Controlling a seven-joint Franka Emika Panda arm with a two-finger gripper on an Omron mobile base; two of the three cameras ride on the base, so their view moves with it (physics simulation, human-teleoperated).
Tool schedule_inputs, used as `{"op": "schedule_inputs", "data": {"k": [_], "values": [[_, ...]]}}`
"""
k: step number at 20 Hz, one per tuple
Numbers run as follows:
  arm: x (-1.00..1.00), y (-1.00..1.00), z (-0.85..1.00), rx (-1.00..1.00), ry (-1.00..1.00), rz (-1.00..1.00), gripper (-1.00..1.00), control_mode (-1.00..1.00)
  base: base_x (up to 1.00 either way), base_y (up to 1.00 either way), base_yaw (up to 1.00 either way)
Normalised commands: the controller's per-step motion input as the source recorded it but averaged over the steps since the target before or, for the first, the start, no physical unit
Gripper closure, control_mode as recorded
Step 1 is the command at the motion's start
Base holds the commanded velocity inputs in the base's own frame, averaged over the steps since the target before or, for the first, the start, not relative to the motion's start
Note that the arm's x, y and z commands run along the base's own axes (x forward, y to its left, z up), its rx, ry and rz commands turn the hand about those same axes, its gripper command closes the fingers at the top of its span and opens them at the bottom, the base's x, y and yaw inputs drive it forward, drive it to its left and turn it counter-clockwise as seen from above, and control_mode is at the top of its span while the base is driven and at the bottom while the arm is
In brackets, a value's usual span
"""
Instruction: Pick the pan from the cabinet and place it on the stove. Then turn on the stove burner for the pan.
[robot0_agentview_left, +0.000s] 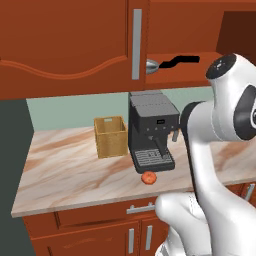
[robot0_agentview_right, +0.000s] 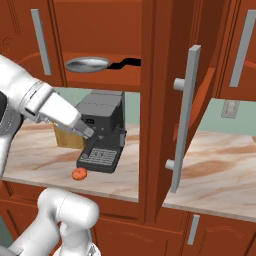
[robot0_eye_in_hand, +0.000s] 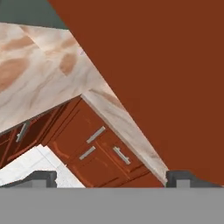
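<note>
1. The shallow round silver-grey metal pan (robot0_agentview_right: 87, 64) with its dark wavy handle lies flat on the bottom shelf of the red-brown wooden wall cabinet (robot0_agentview_right: 100, 30), handle pointing toward the swung-out door; nothing touches it.
2. That cabinet stands open: its door with the long silver bar handle (robot0_agentview_right: 183, 117) hangs edge-on over the counter, to the pan's handle side.
3. Directly below the pan, a black and grey espresso machine (robot0_agentview_left: 151, 130) sits on the marbled beige counter (robot0_agentview_left: 70, 170). A woven tan basket (robot0_agentview_left: 110, 136) stands just beside the machine, on the side away from the open door, and a small orange-red fruit (robot0_agentview_left: 148, 177) lies at the machine's foot.
4. The robot's hand (robot0_eye_in_hand: 111, 177) has its two dark fingertips (robot0_eye_in_hand: 39, 177) spread wide apart with nothing between them; its camera looks down past the red-brown door at the counter's edge and the low cabinets with short handles (robot0_eye_in_hand: 96, 151).
5. By the look of it, the job is at its first step: the pan is not yet picked and the hand is still out in front of its shelf.
6. The next move calls for bringing the hand in toward the shelf, clearing the espresso machine and the open door, and lining the spread fingers up on the pan's rim or handle.
</note>
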Motion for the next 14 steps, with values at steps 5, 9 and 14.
{"op": "schedule_inputs", "data": {"k": [5, 9, 14], "values": [[-0.05, 0.81, 0.0, 0.07, -0.29, 0.08, -1.0, -1.0, 0.0, 0.0, 0.0], [0.0, 0.72, 0.03, 0.08, -0.3, 0.11, -1.0, -1.0, 0.0, 0.0, 0.0], [0.0, 0.52, 0.2, 0.09, -0.31, 0.13, -1.0, -1.0, 0.0, 0.0, 0.0]]}}
